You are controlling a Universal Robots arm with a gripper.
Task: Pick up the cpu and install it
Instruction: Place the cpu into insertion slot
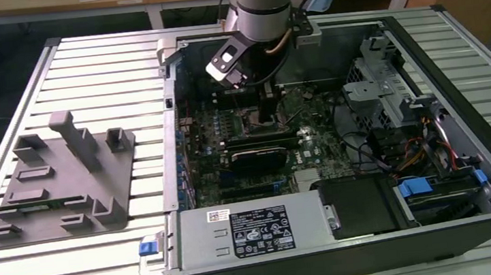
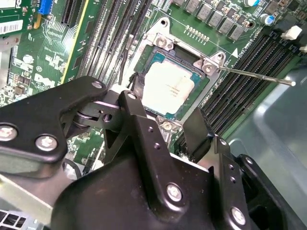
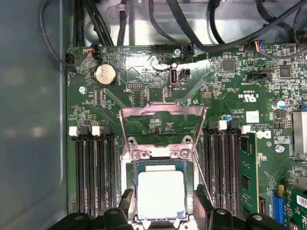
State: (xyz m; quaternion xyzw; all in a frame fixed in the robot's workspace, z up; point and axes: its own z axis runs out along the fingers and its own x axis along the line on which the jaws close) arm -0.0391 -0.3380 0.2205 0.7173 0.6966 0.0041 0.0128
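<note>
The cpu (image 3: 160, 194), a flat square chip with a pale silver top, lies in the motherboard's socket (image 3: 135, 168); the second wrist view shows the cpu (image 2: 169, 86) there too. My gripper (image 3: 163, 206) is open just above it, one black finger (image 3: 126, 200) standing off each of two opposite edges, with gaps to the chip. In the second wrist view the gripper (image 2: 163, 103) straddles the chip the same way. In the exterior view the gripper (image 1: 266, 111) reaches down into the open computer case (image 1: 456, 54) over the socket.
The socket's metal load plate (image 3: 162, 117) stands flipped open, and its thin lever (image 2: 256, 76) sticks out sideways. Memory slots (image 3: 93, 172) flank the socket. Black cables (image 3: 192, 28) run along the board's edge. A grey fixture (image 1: 59, 184) sits on the slatted table at the exterior view's left.
</note>
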